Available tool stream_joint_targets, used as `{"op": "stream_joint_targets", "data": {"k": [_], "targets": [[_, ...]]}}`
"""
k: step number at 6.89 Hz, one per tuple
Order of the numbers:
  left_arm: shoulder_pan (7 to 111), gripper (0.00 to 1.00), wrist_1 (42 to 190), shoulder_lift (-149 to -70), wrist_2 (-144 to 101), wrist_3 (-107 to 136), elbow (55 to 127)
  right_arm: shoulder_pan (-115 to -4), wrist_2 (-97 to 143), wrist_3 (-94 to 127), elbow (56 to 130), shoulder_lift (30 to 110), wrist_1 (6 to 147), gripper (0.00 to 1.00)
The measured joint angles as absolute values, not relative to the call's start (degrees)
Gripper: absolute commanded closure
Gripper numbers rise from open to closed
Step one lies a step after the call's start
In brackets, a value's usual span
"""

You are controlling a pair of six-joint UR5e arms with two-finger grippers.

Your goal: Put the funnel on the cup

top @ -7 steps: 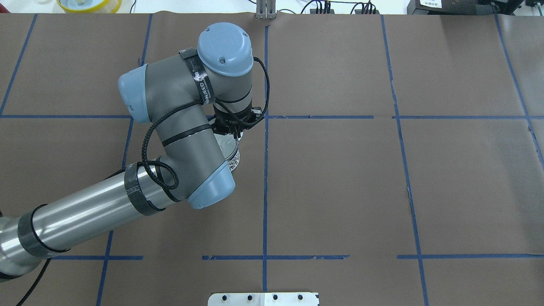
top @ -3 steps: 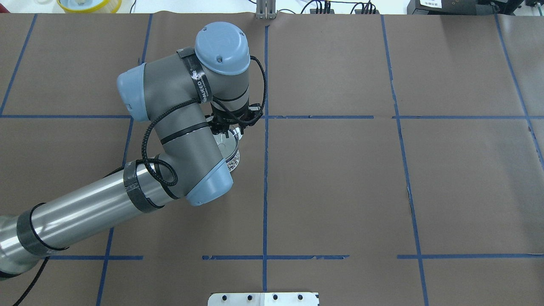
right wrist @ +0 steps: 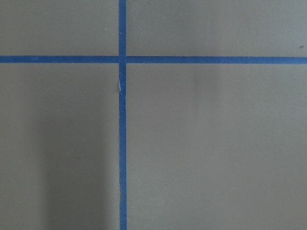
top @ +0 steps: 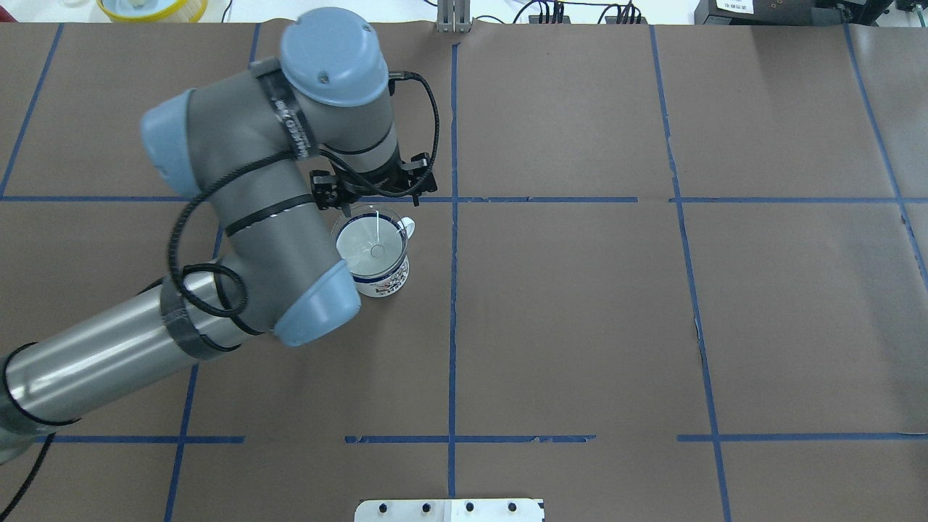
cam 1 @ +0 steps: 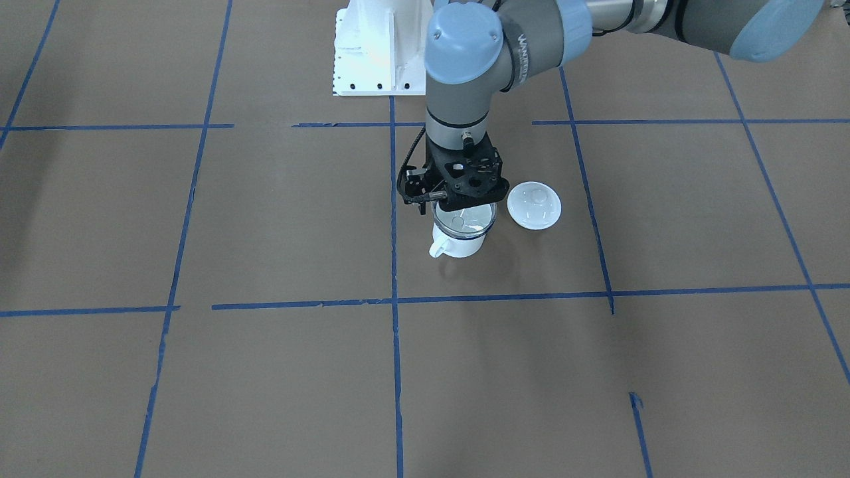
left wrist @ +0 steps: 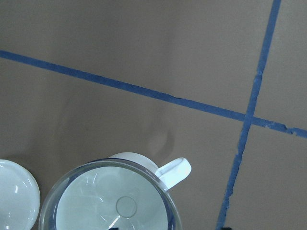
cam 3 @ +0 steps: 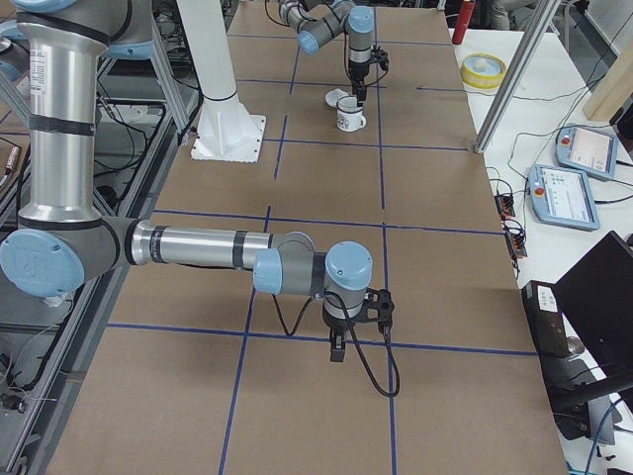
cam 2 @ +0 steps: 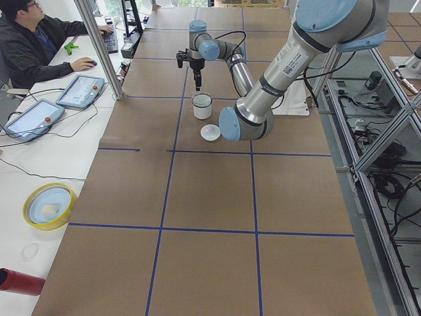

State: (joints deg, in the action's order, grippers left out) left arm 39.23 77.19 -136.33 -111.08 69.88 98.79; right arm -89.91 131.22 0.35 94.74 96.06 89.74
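The left gripper (cam 1: 458,199) points straight down over the cup, its black body covering the far edge of the funnel's rim in the front-facing view. Its jaws stand wide apart. They hold nothing that I can see. From the two ends of the counter, the tips seem to hang a little above the funnel, apart from it.

Just below, the funnel (top: 374,248) sits upright in the mouth of the cup (cam 1: 458,245), with its clear bowl resting on the rim and its spout down inside. The left wrist camera looks down into that bowl and sees the round opening of the spout at its middle. The cup's handle (left wrist: 173,170) sticks out towards the robot's right and away from its base, and there is a printed pattern on the cup's near wall.

Near the cup on the robot's left, not touching it, lies a round white lid (cam 1: 534,204) with a knob. Both stand on the brown counter (cam 1: 265,212), which is marked off in squares with blue tape.

Well apart, the right gripper (cam 3: 338,346) hangs low over a bare square. It shows only from the side, so I cannot tell how its jaws stand.
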Motion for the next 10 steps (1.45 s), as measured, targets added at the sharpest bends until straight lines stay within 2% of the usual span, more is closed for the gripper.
{"op": "stream_joint_targets", "data": {"k": [2,4,7,10], "targets": [[48.4,0.00,77.4,-127.3,-115.3,53.7,108.9,-89.9,131.2,0.4,94.7,96.1,89.7,0.00],[62.6,0.00,77.7,-117.1,-121.9,29.5,111.1,-89.9,131.2,0.3,94.7,96.1,89.7,0.00],[82.5,0.00,78.5,-105.1,-127.7,-1.7,101.7,-89.9,131.2,0.4,94.7,96.1,89.7,0.00],[88.7,0.00,80.2,-94.5,-132.6,-6.0,95.6,-89.9,131.2,0.4,94.7,96.1,89.7,0.00]]}}
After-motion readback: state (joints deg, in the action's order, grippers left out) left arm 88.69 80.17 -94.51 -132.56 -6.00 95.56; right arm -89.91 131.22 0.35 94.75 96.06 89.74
